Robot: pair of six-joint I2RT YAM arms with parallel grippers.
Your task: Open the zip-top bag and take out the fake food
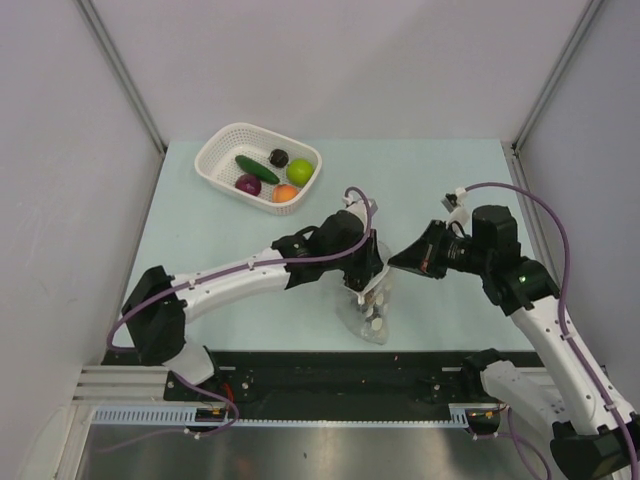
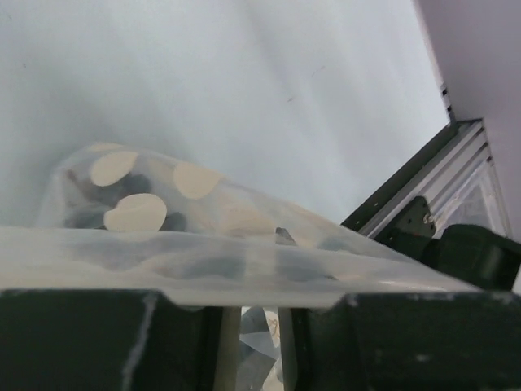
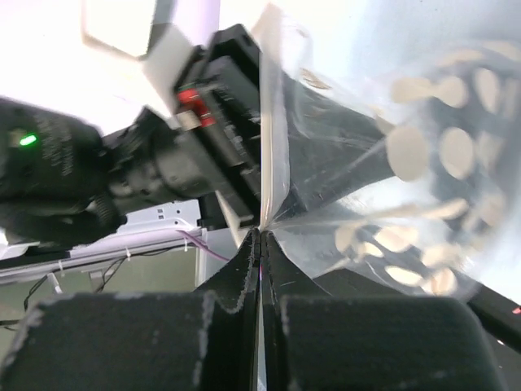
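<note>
Close to the front edge of the counter (image 1: 450,190), the zip-top bag (image 1: 372,312) is upright between the two arms. The right pincer (image 3: 260,238) is clamped tight on its rim. The left pincer (image 2: 256,308) is slightly parted, with film draped across it. Farther back, the fake food (image 1: 300,171) lies in a white basket (image 1: 207,168).

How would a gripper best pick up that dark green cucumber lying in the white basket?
Probably from straight above, pinching across its slim middle. The cucumber lies flat and diagonal in the basket, whose walls block any side approach; the purple piece sits close beside it.
</note>
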